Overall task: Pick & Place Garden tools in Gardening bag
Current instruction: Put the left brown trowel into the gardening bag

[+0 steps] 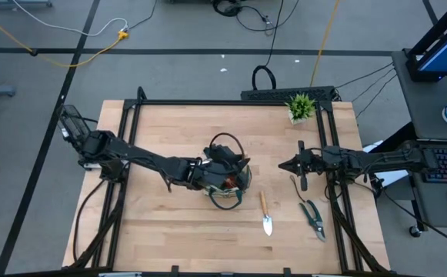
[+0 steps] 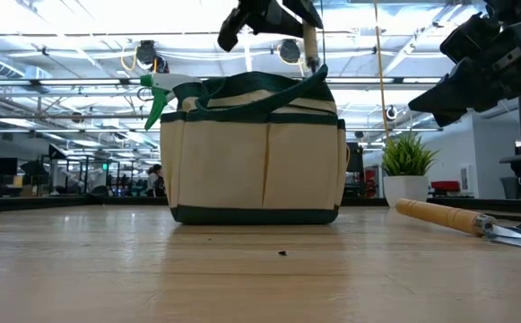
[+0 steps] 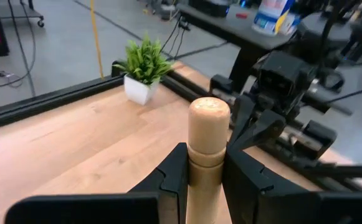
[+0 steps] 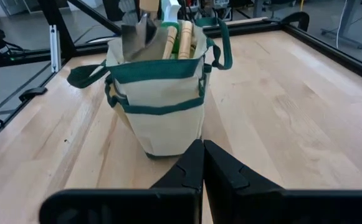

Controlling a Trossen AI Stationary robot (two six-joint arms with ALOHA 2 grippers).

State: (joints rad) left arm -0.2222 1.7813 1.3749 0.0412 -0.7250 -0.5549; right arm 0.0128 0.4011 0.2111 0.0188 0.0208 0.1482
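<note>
The tan gardening bag [image 1: 227, 178] with green trim stands at the table's middle and shows in the low view [image 2: 256, 152] and the right wrist view [image 4: 159, 106]. Wooden handles [image 4: 184, 37] and a green spray bottle [image 2: 157, 94] stick out of it. My left gripper [image 3: 205, 155] hangs over the bag, shut on a wooden-handled trowel whose metal blade [image 4: 138, 34] points down at the bag's opening. A second trowel [image 1: 265, 214] and the pruning shears [image 1: 312, 219] lie flat on the table to the bag's right. My right gripper [image 1: 282, 165] waits shut to the right of the bag. My left gripper pinches the trowel's wooden handle [image 3: 205, 168] between its two fingers, a little below the rounded free end [image 3: 209, 109]. The fingers come nearly level from the table's left and lie across the handle. The trowel hangs upright, blade down, clear of the table.
A small potted plant [image 1: 301, 108] stands at the far right corner. A black frame [image 1: 231, 101] runs round the table's edges. Bare wood lies in front of the bag and at the far left.
</note>
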